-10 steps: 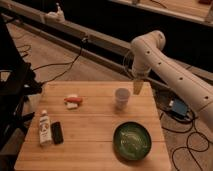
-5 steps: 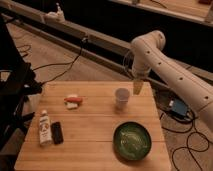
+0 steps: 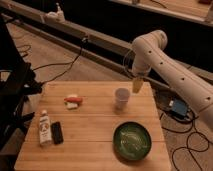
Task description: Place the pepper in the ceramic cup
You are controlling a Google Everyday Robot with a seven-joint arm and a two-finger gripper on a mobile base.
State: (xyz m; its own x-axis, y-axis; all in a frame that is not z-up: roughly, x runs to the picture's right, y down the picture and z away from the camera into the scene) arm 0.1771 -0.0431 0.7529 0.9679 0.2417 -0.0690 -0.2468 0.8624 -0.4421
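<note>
A light wooden table (image 3: 95, 125) fills the lower half of the frame, seen from above and in front. A white robot arm (image 3: 165, 60) reaches in from the right edge, bends at a rounded elbow in the upper right, and points down. Its yellowish gripper (image 3: 137, 84) hangs over the far right part of the table, just beside and slightly above the upper right rim of a small pale cylindrical ceramic cup (image 3: 121, 97). Whether the gripper is open or closed cannot be told, and nothing can be seen held in it.

The small slender red-orange pepper (image 3: 75, 100) lies well apart from the cup, left of centre, resting on a flat white rectangular pad (image 3: 71, 105). The cup stands upright. In front of it, lower right, sits 1 wide green bowl (image 3: 132, 140). At the lower left lie a small white bottle (image 3: 45, 128) and, just beside it, a flat black rectangular object (image 3: 57, 132)
</note>
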